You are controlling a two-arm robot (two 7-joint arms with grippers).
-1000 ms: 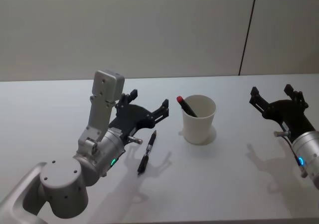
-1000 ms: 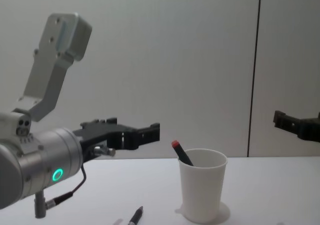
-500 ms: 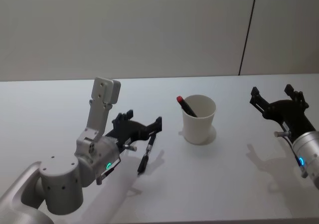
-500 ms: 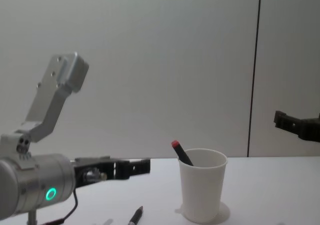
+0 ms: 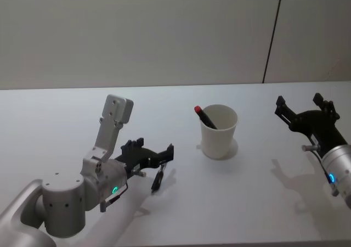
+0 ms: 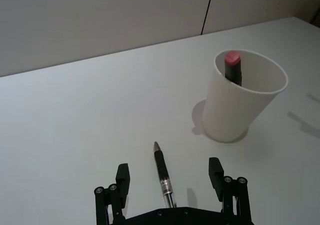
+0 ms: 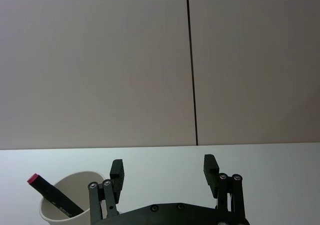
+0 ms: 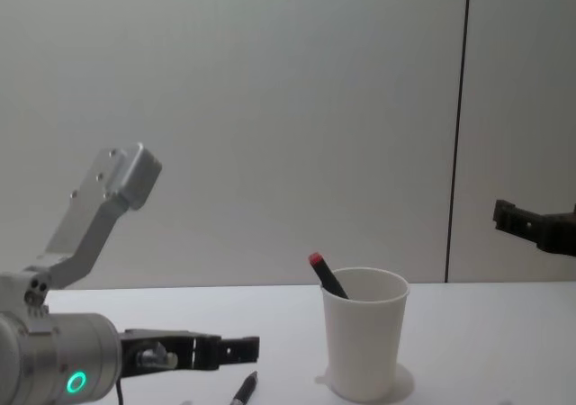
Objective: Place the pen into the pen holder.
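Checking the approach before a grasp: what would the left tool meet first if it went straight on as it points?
Most likely the pen, lying on the table straight ahead of the open left tool. The paper cup stands aside from that line. Depth is unclear.

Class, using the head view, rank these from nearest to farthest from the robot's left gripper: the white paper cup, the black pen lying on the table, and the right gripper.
1. Black pen: lying right at the left gripper, just beneath its open fingers.
2. White paper cup: mid-scene, off to that gripper's right.
3. Right gripper: raised at the far right side.
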